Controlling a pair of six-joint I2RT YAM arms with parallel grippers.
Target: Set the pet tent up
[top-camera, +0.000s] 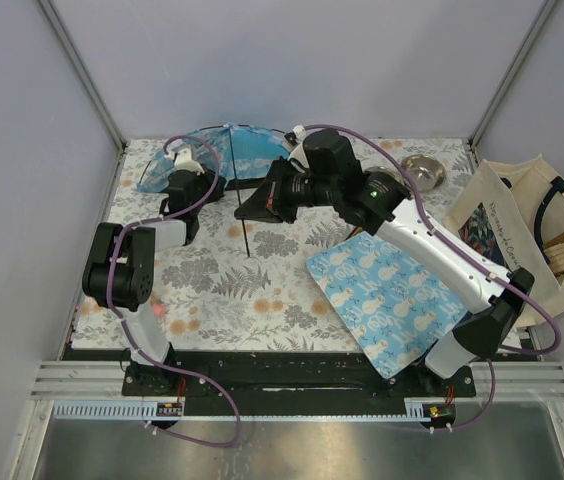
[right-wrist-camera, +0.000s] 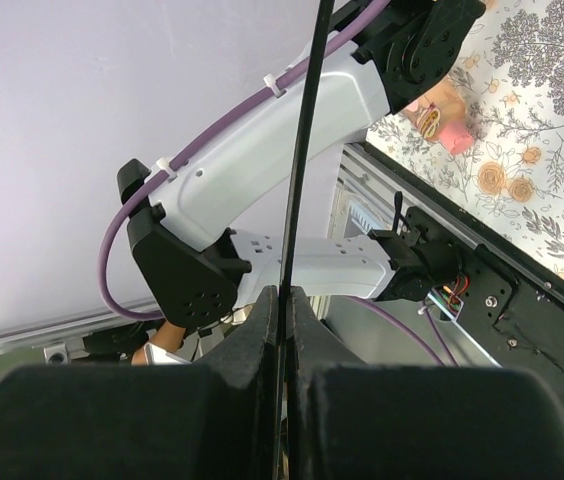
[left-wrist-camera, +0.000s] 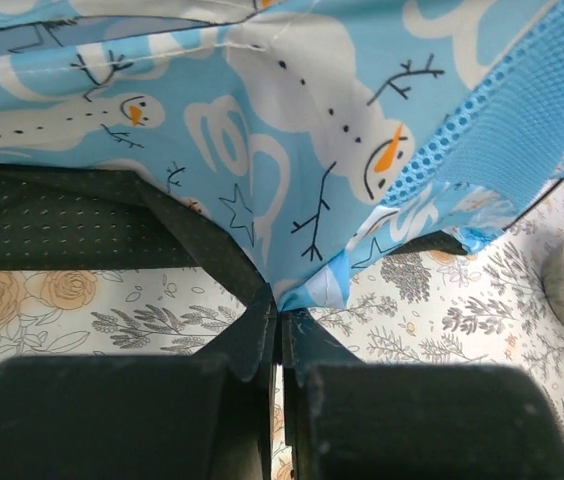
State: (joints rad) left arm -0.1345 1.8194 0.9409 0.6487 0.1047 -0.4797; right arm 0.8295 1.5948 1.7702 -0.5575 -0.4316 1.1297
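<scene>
Writing: the tote (top-camera: 518,222) at the right table edge carries a line of cursive script, too small to read. No brand or label legible on either arm, the tent or the mat.

Left arm: rises from its base, elbow folded out to the left, forearm reaching toward the rear-left of the table (top-camera: 222,290). Left gripper (left-wrist-camera: 280,318) fingers (left-wrist-camera: 252,335) closed, pinching a lower corner of the tent (left-wrist-camera: 262,120) fabric just above the floral cloth. Snowman print fills that view; a blue mesh strip runs along the right.

Right arm: stretched long from its base on the right, diagonally up and left across the mat (top-camera: 392,295), wrist turned toward the left arm. Right gripper (right-wrist-camera: 282,300) fingers (right-wrist-camera: 312,330) shut on the thin black pole (right-wrist-camera: 302,150), which passes straight between them. From above, the pole stands as a near-vertical line from the tent down to the cloth, gripped partway along.

Tent (top-camera: 227,150): partly opened, held up at the rear-left of the table, between the two grippers and the back wall. Left gripper (top-camera: 207,183) at its near edge; right gripper (top-camera: 245,208) just beside it on the pole (top-camera: 246,235).

Mat lies flat at front right, under the right arm. Steel bowl (top-camera: 424,170) rear right, apart from the tent
</scene>
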